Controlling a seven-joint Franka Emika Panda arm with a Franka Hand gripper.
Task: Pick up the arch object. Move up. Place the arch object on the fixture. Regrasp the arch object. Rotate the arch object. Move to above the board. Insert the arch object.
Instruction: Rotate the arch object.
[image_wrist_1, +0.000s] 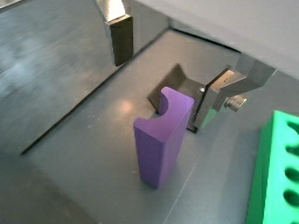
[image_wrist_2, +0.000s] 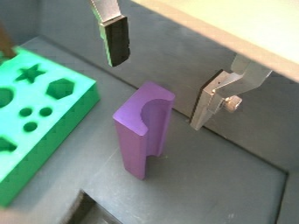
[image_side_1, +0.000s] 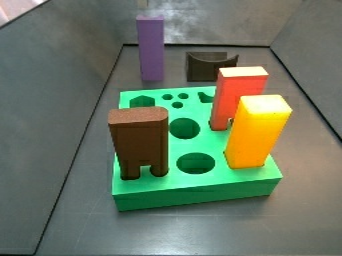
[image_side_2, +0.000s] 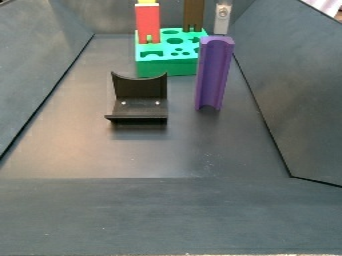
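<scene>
While above arch object (image_wrist_1: 158, 149), gripper (image_wrist_1: 170, 70) agape

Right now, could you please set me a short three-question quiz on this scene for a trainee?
1. True or false: the two-finger gripper, above the tall purple rectangular block, is shut on it.
2. Which pieces stand in the thick green holed board? A: the red block, the yellow block and the brown two-legged block. B: only the purple block. C: none.
3. Fill in: the purple block stands ____ on the dark floor, apart from the dark scoop-topped fixture.
Key: 1 false, the jaws stand open, clear of it; 2 A; 3 upright.
</scene>
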